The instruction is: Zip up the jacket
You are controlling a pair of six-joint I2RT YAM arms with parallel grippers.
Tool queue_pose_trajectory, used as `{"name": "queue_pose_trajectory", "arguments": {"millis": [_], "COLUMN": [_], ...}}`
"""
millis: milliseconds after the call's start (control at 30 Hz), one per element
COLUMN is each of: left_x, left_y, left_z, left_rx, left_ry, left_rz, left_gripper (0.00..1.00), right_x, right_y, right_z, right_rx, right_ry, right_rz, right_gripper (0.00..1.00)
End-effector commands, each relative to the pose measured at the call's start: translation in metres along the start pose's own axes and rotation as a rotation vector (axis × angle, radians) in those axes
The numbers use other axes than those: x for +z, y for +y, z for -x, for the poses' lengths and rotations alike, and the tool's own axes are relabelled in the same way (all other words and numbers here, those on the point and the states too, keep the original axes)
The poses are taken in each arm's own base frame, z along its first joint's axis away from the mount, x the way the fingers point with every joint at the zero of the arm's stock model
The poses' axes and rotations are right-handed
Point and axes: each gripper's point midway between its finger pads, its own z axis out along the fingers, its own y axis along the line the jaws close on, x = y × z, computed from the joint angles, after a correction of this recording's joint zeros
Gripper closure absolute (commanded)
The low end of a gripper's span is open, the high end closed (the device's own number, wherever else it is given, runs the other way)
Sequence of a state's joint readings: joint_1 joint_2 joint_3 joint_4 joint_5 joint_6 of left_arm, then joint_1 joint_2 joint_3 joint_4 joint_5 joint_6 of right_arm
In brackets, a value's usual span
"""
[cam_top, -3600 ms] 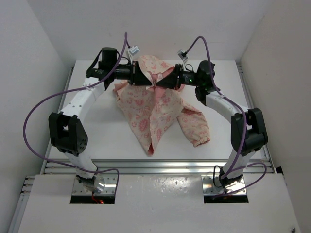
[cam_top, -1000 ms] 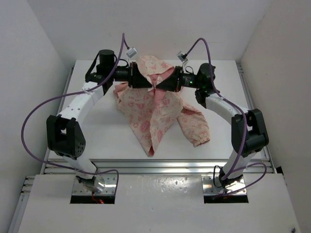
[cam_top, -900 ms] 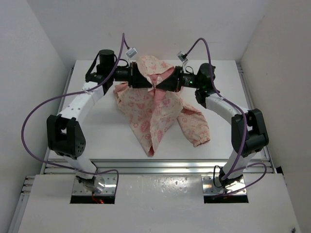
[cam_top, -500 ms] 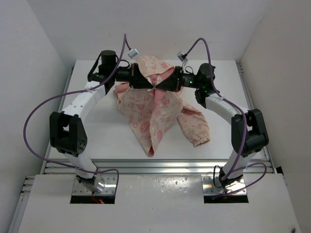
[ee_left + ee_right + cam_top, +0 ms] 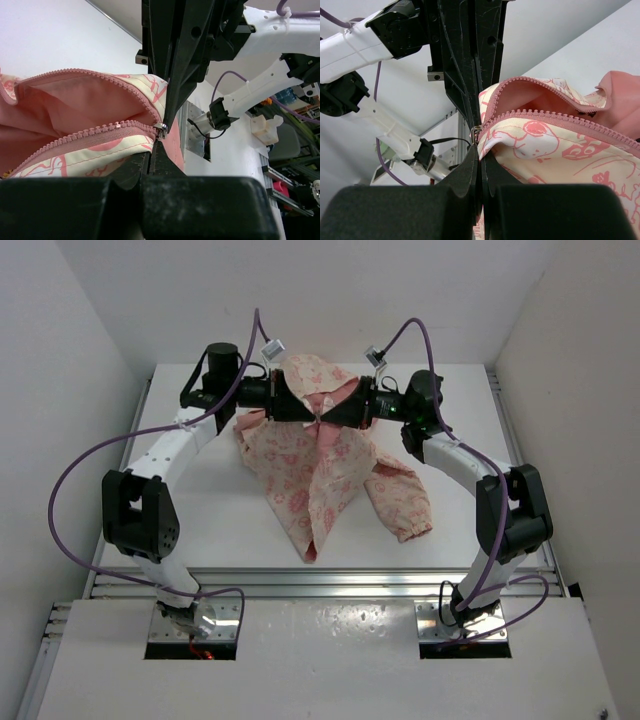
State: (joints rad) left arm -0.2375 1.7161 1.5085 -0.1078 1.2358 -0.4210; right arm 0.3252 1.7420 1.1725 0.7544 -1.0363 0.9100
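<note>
The jacket [image 5: 322, 472] is cream with a pink cartoon print. It is held up by its front at the far middle of the table, and its lower part and one sleeve [image 5: 404, 502] rest on the tabletop. My left gripper [image 5: 306, 413] and right gripper [image 5: 334, 415] meet tip to tip at the pink zipper. In the left wrist view my left gripper [image 5: 152, 150] is shut on the jacket's edge just under the metal zipper slider [image 5: 161, 131]. In the right wrist view my right gripper [image 5: 480, 151] is shut on the fabric right at the slider [image 5: 476, 134]. The zipper teeth [image 5: 560, 122] are parted beyond it, showing pink lining [image 5: 75, 105].
The white table [image 5: 200, 510] has a metal rail along its near edge [image 5: 320, 580]. White walls stand close on the left, right and far sides. Purple cables [image 5: 75, 465] loop off both arms.
The left arm's elbow has shifted slightly. Both grippers stay pinched at the same spot on the jacket's zipper, and the jacket hangs as before.
</note>
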Motion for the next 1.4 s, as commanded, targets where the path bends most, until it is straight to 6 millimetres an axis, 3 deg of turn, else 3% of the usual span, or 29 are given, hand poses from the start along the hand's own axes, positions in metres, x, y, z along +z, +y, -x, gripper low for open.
{"name": "queue_pose_trajectory", "arguments": {"millis": [0, 467, 600, 867, 1233, 1367], "left_x": [0.003, 0.002, 0.005, 0.017, 0.018, 0.015], "left_y": [-0.028, -0.017, -0.016, -0.039, -0.039, -0.036], "left_z": [0.011, 0.01, 0.001, -0.022, -0.027, -0.027], "left_rx": [0.115, 0.252, 0.241, 0.271, 0.261, 0.264], "left_ry": [0.007, 0.044, 0.067, 0.104, 0.112, 0.11], "left_rz": [-0.08, 0.01, -0.005, -0.064, -0.092, -0.084], "left_gripper": [1.0, 1.0, 1.0, 1.0, 1.0, 1.0], "right_x": [0.006, 0.01, 0.01, 0.012, 0.014, 0.012], "right_y": [0.014, 0.018, 0.017, 0.017, 0.016, 0.021], "right_z": [0.026, 0.037, 0.039, 0.048, 0.062, 0.077], "right_rx": [-0.099, -0.095, -0.081, -0.093, -0.115, -0.133], "right_ry": [-0.059, -0.07, -0.078, -0.103, -0.137, -0.167], "right_rz": [0.024, 0.031, 0.023, 0.014, 0.002, -0.001], "right_gripper": [1.0, 1.0, 1.0, 1.0, 1.0, 1.0]}}
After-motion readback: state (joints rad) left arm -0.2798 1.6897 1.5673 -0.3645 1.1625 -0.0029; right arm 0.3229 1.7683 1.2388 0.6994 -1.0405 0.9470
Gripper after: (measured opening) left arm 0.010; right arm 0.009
